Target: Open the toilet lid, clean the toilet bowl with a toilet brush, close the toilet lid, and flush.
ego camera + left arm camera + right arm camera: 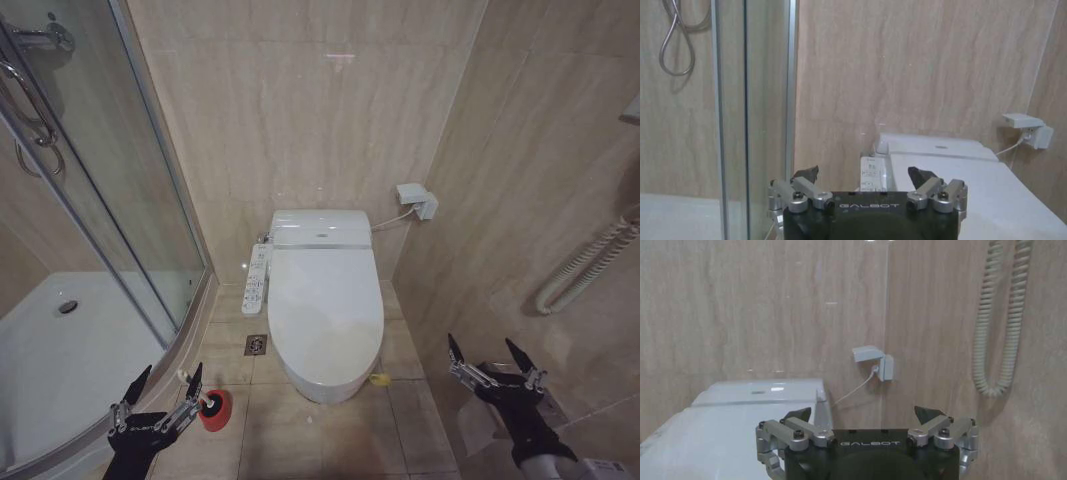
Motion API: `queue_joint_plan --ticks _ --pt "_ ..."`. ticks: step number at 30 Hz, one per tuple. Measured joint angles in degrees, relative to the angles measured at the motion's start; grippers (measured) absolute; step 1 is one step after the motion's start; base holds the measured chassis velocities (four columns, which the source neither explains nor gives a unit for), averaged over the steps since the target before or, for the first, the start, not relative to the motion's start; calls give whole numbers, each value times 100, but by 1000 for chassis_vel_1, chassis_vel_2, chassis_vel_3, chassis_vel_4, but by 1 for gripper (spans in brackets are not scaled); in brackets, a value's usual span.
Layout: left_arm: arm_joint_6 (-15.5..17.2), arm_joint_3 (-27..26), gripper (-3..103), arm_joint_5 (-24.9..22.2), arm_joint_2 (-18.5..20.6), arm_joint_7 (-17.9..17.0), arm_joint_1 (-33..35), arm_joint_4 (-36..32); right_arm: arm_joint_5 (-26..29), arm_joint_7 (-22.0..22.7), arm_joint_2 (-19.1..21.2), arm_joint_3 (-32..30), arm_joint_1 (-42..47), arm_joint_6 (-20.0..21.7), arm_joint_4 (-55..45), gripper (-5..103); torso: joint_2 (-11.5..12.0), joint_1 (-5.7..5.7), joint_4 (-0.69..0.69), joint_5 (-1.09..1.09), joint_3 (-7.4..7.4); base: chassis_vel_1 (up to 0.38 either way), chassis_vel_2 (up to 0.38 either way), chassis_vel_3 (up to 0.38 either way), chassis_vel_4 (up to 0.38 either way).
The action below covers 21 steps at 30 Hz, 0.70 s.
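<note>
Toilet lid (325, 300) is down flat over the bowl, dead centre of the head view, w/ the tank section (321, 229) behind it against the beige tiled wall. We can't see the toilet bowl itself (lid covers it). Long white button panel (256, 279) runs along the toilet's left side, and there's a small yellow-green strap loop (379, 379) on the floor by the toilet's base, front right.

Toilet brush (196, 388) stands in its red holder cup (216, 409) on the floor tiles, front-left of the toilet, just beside the shower base curb. Floor drain (256, 345) sits between cup and toilet.

Our left gripper (162, 389) hangs low at bottom left, fingers spread apart, grasping nothing; its tips frame the brush handle from our angle, but we can't tell if anything touches. In the left wrist view that gripper (865, 176) is splayed wide, pointing at the panel and lid.

Our right gripper (490, 357) hovers at bottom right, near the right wall, well apart from the toilet, also released & empty. In the right wrist view it (865, 415) is spread wide, w/ the wall socket box (875, 360) and a coiled hose (1000, 320) ahead.
</note>
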<state>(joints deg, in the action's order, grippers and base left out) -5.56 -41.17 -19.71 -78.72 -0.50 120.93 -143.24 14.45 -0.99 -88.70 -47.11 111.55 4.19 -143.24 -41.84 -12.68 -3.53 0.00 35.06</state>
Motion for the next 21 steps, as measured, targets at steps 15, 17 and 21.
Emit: queue_joint_plan --ticks 15,17,21 --pt "0 0 91 0 0 0 0 0 -128 96 14 360 148 -144 0 100 0 0 0 0 0 0 0 0 0" --pt "0 0 91 0 0 0 0 0 -124 98 15 350 151 -143 0 100 0 0 0 0 0 0 0 0 0" --pt "0 0 91 0 0 0 0 0 -117 111 -1 347 155 -142 0 100 0 0 0 0 0 0 0 0 0"
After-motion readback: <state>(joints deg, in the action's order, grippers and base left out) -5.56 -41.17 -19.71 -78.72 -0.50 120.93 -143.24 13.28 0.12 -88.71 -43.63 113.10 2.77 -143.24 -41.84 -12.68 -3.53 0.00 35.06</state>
